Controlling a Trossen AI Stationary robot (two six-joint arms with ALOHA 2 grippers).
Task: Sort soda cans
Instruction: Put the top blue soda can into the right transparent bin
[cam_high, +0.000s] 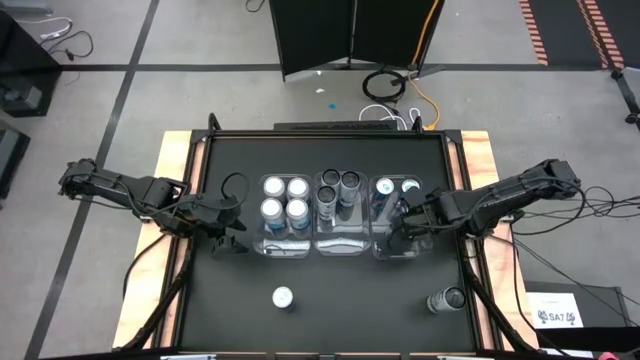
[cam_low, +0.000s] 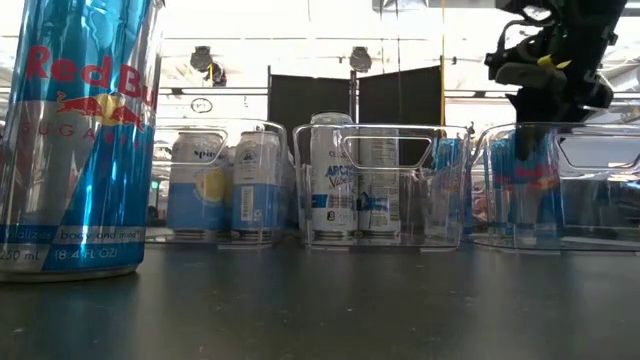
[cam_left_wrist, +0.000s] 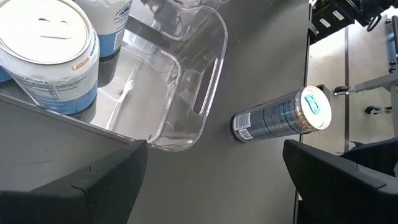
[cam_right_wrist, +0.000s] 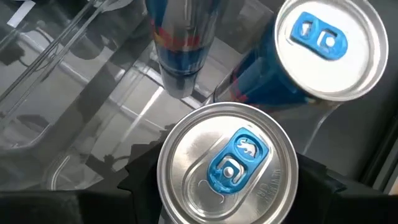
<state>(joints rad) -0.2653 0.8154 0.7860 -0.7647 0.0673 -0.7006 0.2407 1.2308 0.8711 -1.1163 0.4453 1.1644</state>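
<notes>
Left bin (cam_high: 285, 245): clear plastic, at about 10 o'clock from the table centre; four white-topped cans (cam_high: 284, 198) stand in its far half, the near half is bare.
Middle bin (cam_high: 341, 243): clear; three dark-topped cans (cam_high: 340, 187) stand together at its far end.
Right bin (cam_high: 398, 246): clear, at about 2 o'clock from the centre; two blue Red Bull cans (cam_high: 396, 188) with silver tops stand at its far end.
Right gripper (cam_high: 400, 222): it is over the right bin, and its fingers are closed around a third blue silver-topped can (cam_right_wrist: 227, 167), which stands upright between them.
Left gripper (cam_high: 228, 236): at 9 o'clock, just beside the left bin, with the fingers spread wide and nothing between them.
Loose cans: one upright can (cam_high: 283, 297) at 7 o'clock; one lying can (cam_high: 445, 299) at 4 o'clock, on its side.
Surface: black table (cam_high: 340, 290) with a pale wooden border.
Room: grey floor, a dark panel (cam_high: 345, 35) and coiled cables (cam_high: 388, 85) at 12 o'clock.
</notes>
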